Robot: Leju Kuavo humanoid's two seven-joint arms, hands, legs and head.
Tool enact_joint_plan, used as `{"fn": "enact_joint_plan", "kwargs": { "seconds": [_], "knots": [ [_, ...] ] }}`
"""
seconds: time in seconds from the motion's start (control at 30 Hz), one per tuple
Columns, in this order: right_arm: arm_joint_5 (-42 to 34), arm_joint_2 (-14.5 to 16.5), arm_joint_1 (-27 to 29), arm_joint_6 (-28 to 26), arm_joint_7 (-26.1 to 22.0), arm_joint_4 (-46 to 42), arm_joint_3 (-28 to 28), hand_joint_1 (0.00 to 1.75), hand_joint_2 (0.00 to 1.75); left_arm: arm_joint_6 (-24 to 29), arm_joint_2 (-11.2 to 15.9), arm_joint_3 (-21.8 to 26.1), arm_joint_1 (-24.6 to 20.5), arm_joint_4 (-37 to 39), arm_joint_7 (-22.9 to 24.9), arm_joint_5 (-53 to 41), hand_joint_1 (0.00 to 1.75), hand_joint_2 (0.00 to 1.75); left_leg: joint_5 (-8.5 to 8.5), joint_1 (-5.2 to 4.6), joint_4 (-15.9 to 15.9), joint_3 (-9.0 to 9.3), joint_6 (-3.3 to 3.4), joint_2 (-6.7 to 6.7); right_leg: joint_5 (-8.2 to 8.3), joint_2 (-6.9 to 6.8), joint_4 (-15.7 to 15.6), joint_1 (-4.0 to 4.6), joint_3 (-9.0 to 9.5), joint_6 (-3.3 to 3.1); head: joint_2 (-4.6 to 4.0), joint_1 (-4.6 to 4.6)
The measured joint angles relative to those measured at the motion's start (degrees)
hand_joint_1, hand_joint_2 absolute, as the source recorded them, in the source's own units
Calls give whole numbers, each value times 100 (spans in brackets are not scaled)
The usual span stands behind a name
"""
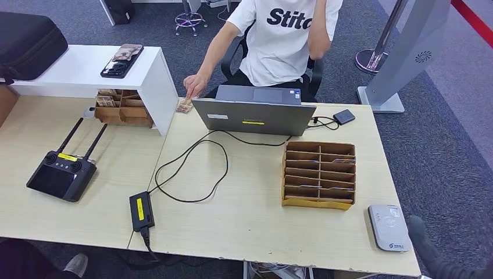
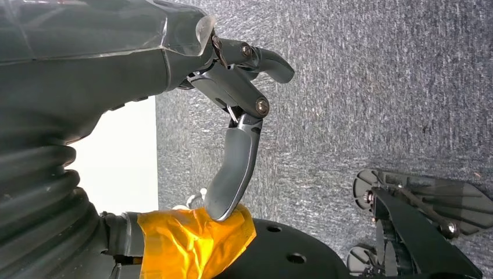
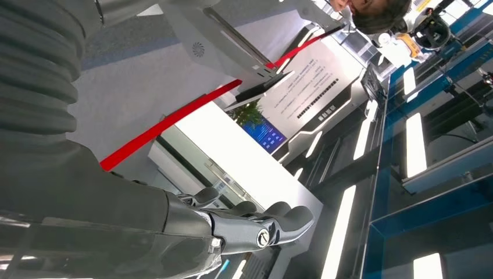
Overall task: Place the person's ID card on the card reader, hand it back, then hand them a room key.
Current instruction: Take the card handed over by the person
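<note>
Right hand (image 3: 256, 229) empty with fingers extended well above desk height, left hand (image 2: 238, 116) hanging loose and empty, small patterned ID card (image 1: 185, 105) pinned far off under person's hand (image 1: 195, 86): risks snagging slotted cardboard key organiser (image 1: 318, 174) or laptop cable (image 1: 192, 168) when reaching.

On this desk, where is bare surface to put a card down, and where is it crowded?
Bare wood lies between the cable loop and the divided box, and along the front edge between the power brick and the card reader. It is crowded behind, around the laptop, and under the white shelf.
</note>
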Motion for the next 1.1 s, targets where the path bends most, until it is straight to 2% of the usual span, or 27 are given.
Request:
{"fn": "enact_joint_plan", "kwargs": {
  "seconds": [0.23, 0.37, 0.5, 0.7, 0.87, 0.97, 1.1],
  "knots": [
    [655, -186, 51, -245, 328, 2, 445, 0, 175, -46, -2, 0, -1, -1, -6, -1, 0, 175, 0, 1, 0, 0, 0, 0, 0, 0, 0, 0, 0, 0, 0, -1],
    [911, -442, 12, -315, 556, 36, 669, 0, 175, -62, 0, -1, -1, -2, -8, -1, 0, 175, 0, 1, 0, 0, 0, 0, 0, 0, 0, 0, 0, 0, 0, -1],
    [1243, -785, -187, -158, 828, 161, 872, 0, 175, -122, 1, -22, -7, -2, -8, -31, 0, 175, 0, 1, 0, 0, 0, 1, 2, 1, 0, 0, 1, 1, 0, -1],
    [1516, -1533, -778, 221, 1243, 745, 1164, 0, 175, -208, 29, -139, -23, -2, -12, -104, 0, 175, 3, 0, 3, 2, 4, 3, 10, 2, 0, -1, 3, 5, 0, -1],
    [1132, -2086, -1415, 546, 1260, 1396, 1259, 0, 175, -252, 74, -239, -46, -2, -42, -187, 0, 175, 6, 0, 6, 3, 6, 3, 12, 2, 0, -1, 6, 7, 0, -1],
    [1015, -2345, -1843, 672, 1254, 1822, 1270, 0, 175, -277, 104, -257, -57, -2, -72, -269, 0, 175, 8, 0, 8, 5, 8, 2, 13, 2, 0, -1, 7, 7, 0, 0],
    [976, -2537, -2182, 708, 1259, 2183, 1278, 0, 175, -285, 133, -262, -59, -2, -78, -293, 0, 175, 9, 1, 9, 5, 10, 0, 13, 0, 0, -2, 7, 7, 0, -1]
  ]
}}
